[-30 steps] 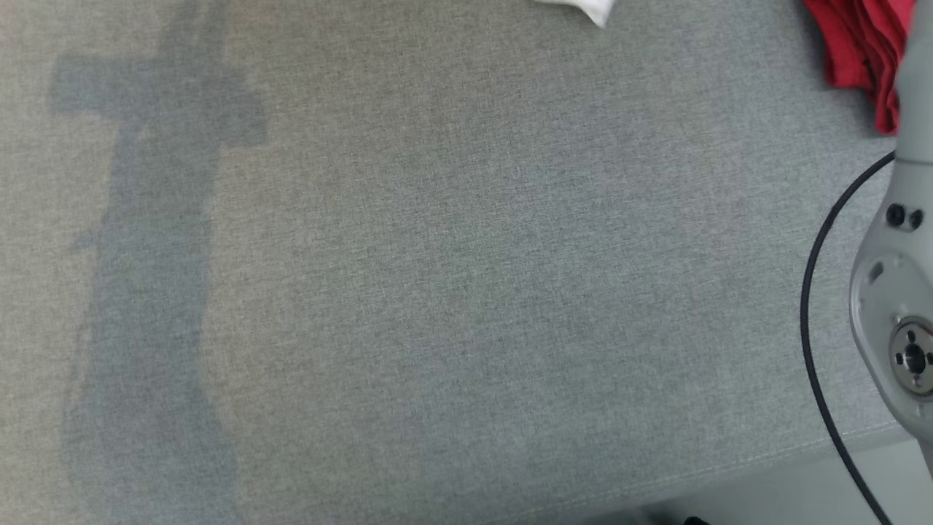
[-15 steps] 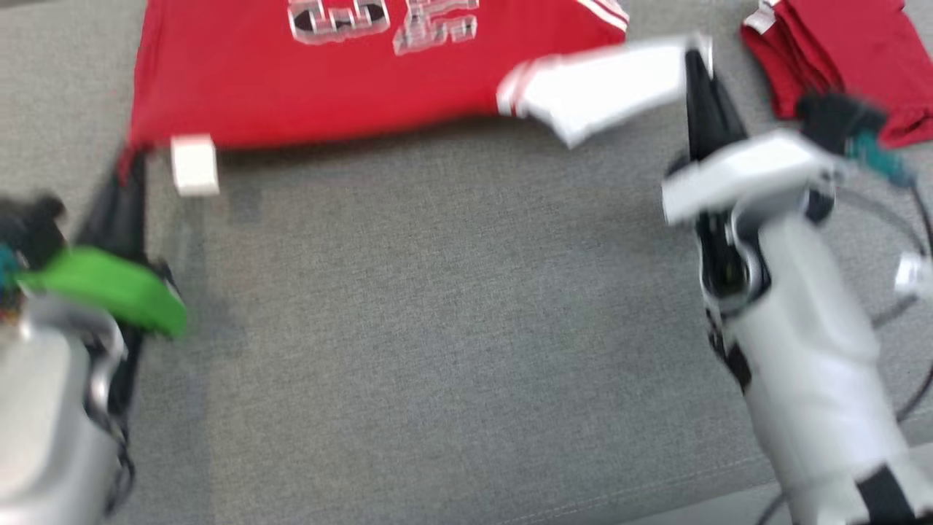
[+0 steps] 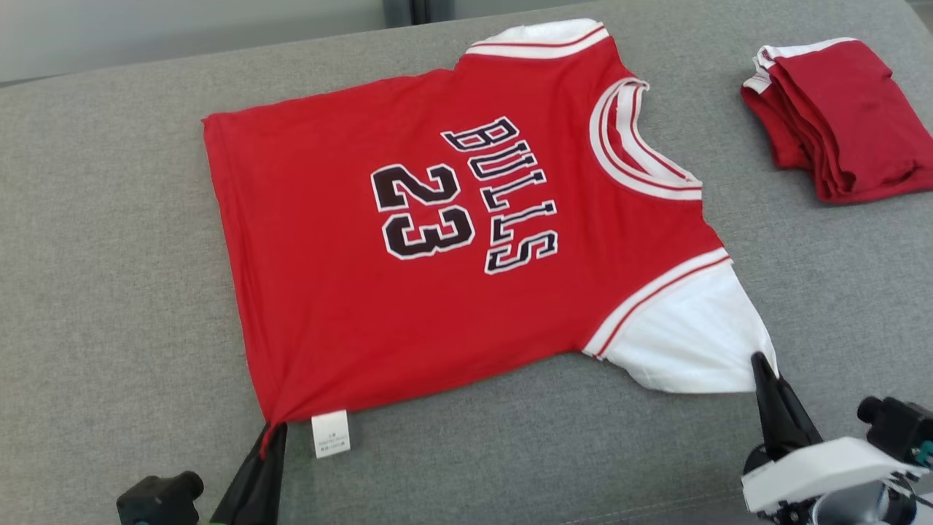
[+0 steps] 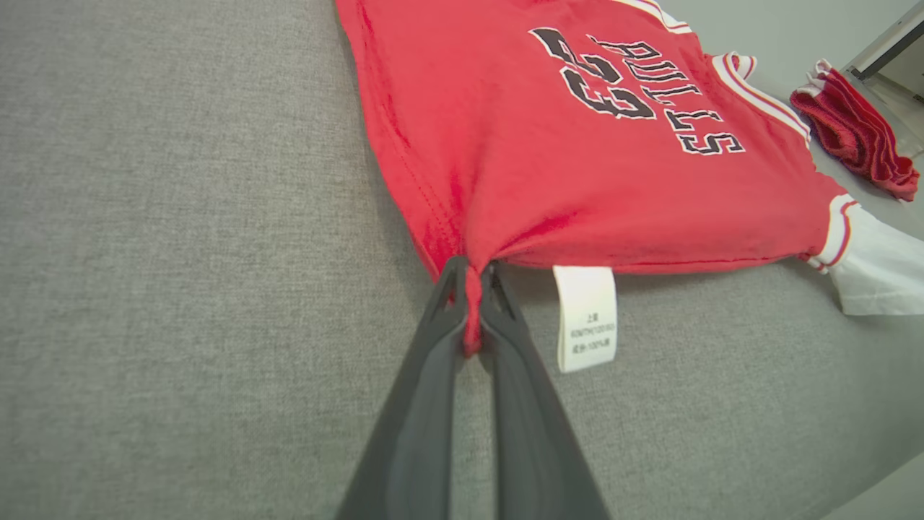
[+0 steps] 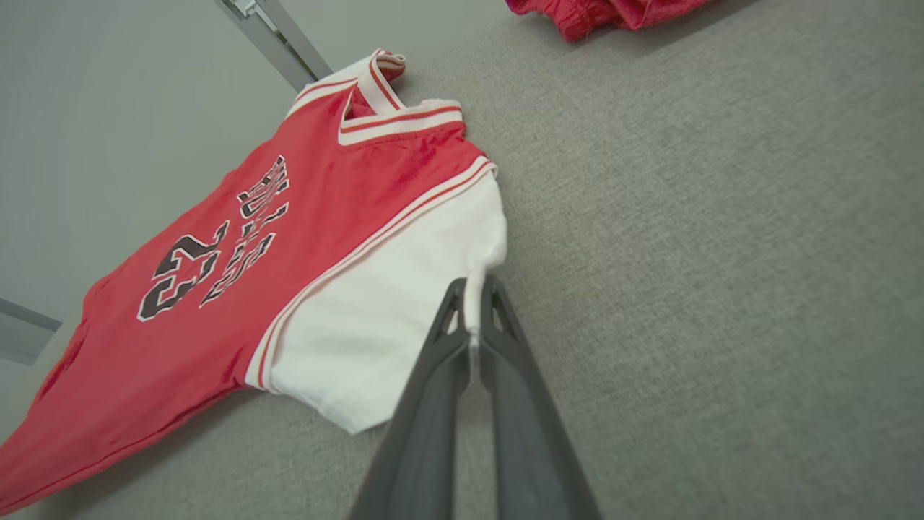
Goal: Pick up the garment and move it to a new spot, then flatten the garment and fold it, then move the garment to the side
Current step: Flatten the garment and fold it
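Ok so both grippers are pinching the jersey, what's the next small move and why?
Probably lower both pinches a little and open the grippers to finish laying the near edge on the table. The jersey lies flat, print up; the left gripper is shut on its hem corner, the right gripper on the white sleeve.

Bare cushion (image 3: 109, 292) lies open left of the jersey (image 3: 437, 240) — a folded red stack (image 3: 838, 117) occupies the far right.
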Robot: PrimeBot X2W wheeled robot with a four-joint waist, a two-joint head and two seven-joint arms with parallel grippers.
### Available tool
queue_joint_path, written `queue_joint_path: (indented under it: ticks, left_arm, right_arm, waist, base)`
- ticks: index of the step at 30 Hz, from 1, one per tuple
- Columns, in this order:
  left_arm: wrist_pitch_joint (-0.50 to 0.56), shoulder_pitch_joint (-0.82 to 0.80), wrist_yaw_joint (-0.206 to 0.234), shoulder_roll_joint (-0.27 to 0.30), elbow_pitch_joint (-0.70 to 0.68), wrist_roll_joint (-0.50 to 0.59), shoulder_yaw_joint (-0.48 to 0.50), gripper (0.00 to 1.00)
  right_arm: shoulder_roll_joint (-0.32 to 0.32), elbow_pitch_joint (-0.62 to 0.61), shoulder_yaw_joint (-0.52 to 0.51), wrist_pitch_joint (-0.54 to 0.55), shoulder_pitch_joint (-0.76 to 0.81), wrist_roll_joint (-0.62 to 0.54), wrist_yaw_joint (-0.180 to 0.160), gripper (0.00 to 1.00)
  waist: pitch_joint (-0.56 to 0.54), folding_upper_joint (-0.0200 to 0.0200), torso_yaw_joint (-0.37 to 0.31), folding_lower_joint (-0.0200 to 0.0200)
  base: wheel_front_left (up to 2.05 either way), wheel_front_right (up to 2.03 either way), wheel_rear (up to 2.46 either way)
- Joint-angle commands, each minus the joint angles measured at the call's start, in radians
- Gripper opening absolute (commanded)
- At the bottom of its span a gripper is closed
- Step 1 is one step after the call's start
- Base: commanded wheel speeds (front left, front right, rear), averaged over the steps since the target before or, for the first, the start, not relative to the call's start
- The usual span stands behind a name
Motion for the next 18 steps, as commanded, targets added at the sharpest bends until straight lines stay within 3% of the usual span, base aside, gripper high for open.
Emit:
queue_joint_path:
  ticks: [1,8,13,18]
  left_arm:
    - [0.009,0.038,0.014,0.012,-0.038,-0.006,0.004,0.0]
    - [0.098,0.106,0.036,0.063,-0.193,-0.047,0.016,0.0]
    - [0.193,0.029,0.031,0.099,-0.227,-0.083,0.026,0.0]
    - [0.293,-0.098,0.037,0.126,-0.205,-0.071,0.017,0.0]
  right_arm:
    - [0.002,-0.048,-0.014,0.023,0.05,-0.006,0.0,0.0]
    - [0.018,-0.233,-0.109,0.134,0.142,0.009,0.0,0.0]
    - [0.023,-0.27,-0.121,0.237,0.02,-0.006,0.0,0.0]
    - [0.023,-0.203,-0.103,0.317,-0.163,-0.065,0.0,0.0]
  waist:
    - [0.0,0.0,0.007,0.0]
    - [0.01,0.0,0.012,0.0]
    - [0.023,0.0,0.008,0.0]
    - [0.049,0.0,0.017,0.0]
  base:
    - [0.0,0.0,0.0]
    - [0.0,0.0,0.0]
    - [0.0,0.0,0.0]
    - [0.0,0.0,0.0]
